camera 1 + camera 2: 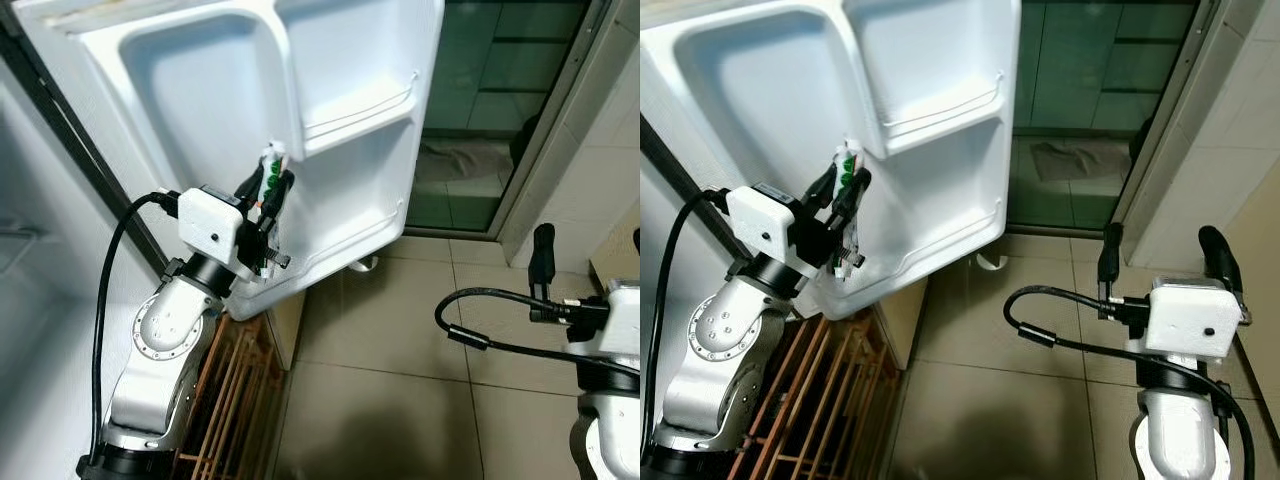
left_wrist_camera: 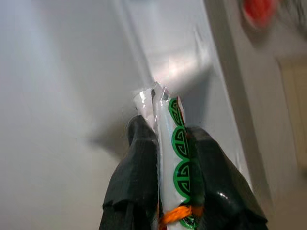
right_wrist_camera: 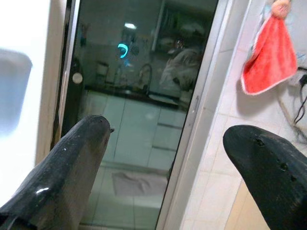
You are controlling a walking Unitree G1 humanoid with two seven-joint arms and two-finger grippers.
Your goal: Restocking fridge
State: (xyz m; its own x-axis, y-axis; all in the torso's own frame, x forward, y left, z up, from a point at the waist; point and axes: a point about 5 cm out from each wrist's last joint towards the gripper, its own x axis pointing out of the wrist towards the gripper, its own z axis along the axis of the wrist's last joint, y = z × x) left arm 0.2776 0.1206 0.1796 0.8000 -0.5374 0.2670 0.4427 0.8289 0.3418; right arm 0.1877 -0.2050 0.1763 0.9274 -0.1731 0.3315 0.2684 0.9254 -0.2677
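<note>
My left gripper [image 1: 268,190] is shut on a white packet with green round marks [image 1: 271,172], seen close up as the packet [image 2: 171,167] between the black fingers [image 2: 129,182]. It is held upright against the inner side of the open white fridge door [image 1: 230,110], just left of the door's shelf rail [image 1: 360,112]. The packet's crimped top touches or nearly touches the door liner. My right gripper [image 1: 1160,250] stands open over the tiled floor to the right, holding nothing, its fingers [image 3: 72,158] spread wide.
The door's lower edge [image 1: 330,260] hangs over beige floor tiles [image 1: 400,360]. A wooden slatted rack [image 1: 235,400] stands below my left arm. A dark glass sliding door [image 1: 500,90] with a cloth on its floor lies behind. A red towel [image 3: 271,52] hangs on the tiled wall.
</note>
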